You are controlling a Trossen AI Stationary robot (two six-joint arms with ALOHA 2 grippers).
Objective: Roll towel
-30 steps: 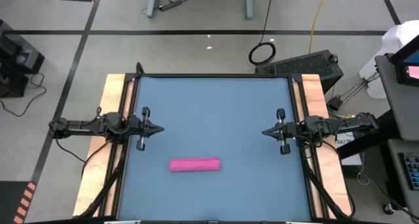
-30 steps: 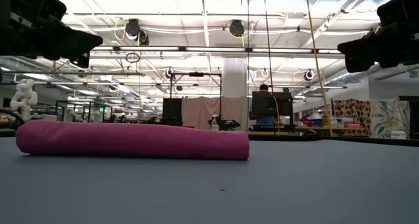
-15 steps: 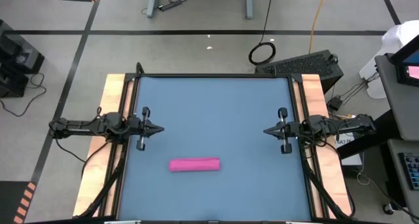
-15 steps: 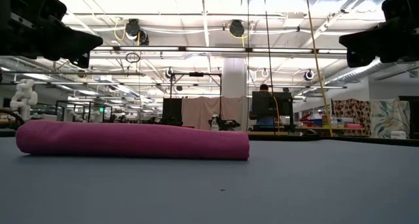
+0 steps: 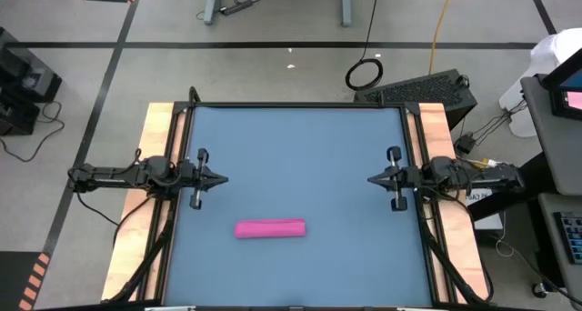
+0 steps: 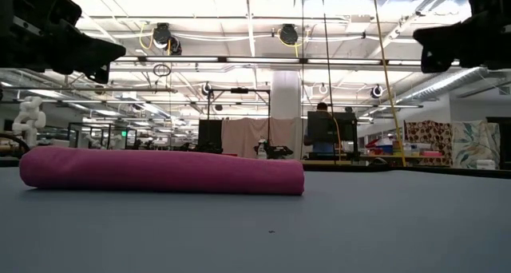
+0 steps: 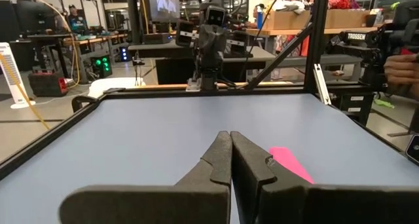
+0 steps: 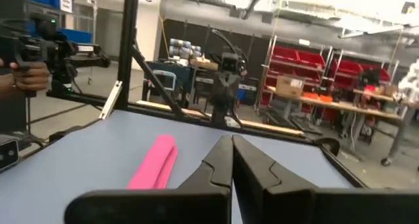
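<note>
High view: rolled magenta-pink fabric towel [image 5: 270, 228] lies near front edge of blue tabletop [image 5: 300, 156]; left gripper [image 5: 221, 177], right gripper [image 5: 373, 179] clenched empty at side edges, well apart from it.

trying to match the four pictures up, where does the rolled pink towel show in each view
High view: the rolled magenta-pink fabric towel lies on the blue tabletop, in the lower middle.
Low view: it fills the left and centre.
Left wrist view: a pink sliver, lower right, beside the shut left gripper.
Right wrist view: lower left, beside the shut right gripper.
Shared landmark: the blue tabletop.
</note>
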